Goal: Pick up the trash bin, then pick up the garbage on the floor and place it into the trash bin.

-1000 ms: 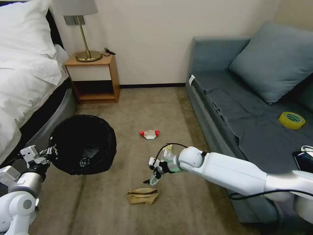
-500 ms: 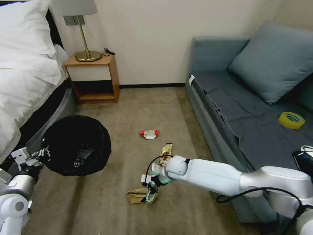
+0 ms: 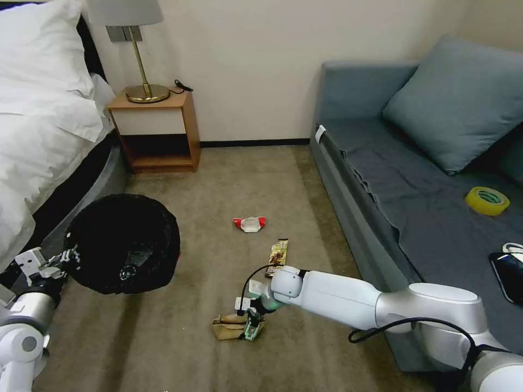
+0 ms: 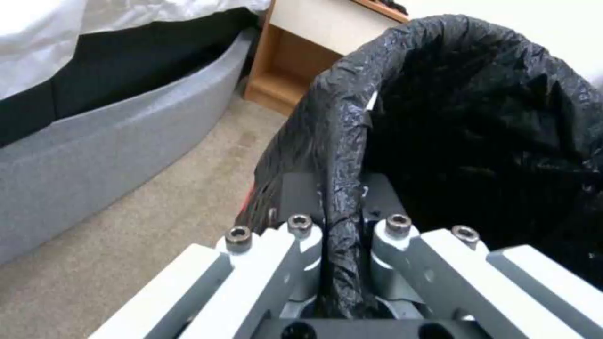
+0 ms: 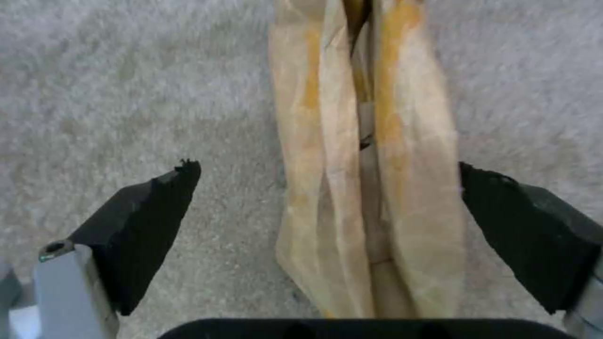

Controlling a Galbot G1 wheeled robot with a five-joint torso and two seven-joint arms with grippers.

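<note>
1. The paper bag (image 3: 234,326) lies crumpled on the carpet (image 3: 229,179) at about 6 o'clock in the head view, nearest the robot. The right gripper (image 3: 250,328) is down over the bag's right end, its fingers (image 5: 141,221) spread wide. In the right wrist view the bag (image 5: 364,179) runs lengthwise between the two black pads, one pad touching or nearly touching its side, the other off it over bare carpet. That straddle looks chosen so a squeeze across the narrow folds would catch it; nothing is pinched yet.

2. At 9 o'clock, the left gripper (image 3: 61,260) is clamped on the near rim of the bin (image 3: 124,245), the black liner caught between its closed fingers (image 4: 295,235) in the left wrist view. The bin hangs tilted, its mouth turned up and toward the middle of the floor, probably so litter can be dropped in from the right side. Something small already lies inside; I cannot tell what.

3. Just beyond the right arm, near the picture's centre, the snack wrapper (image 3: 278,253) lies flat on the carpet.

4. A little farther, toward 12 o'clock from the wrapper, the white packet (image 3: 249,223) with red ends rests in the open, apart from everything.

5. At 3 o'clock a roll of tape (image 3: 487,200) and a phone (image 3: 509,269) sit on the sofa (image 3: 414,179); these look like belongings, not litter.

6. Farthest, at 11 o'clock, a nightstand (image 3: 155,130) carries a lamp (image 3: 139,54) beside the bed (image 3: 38,109).
</note>
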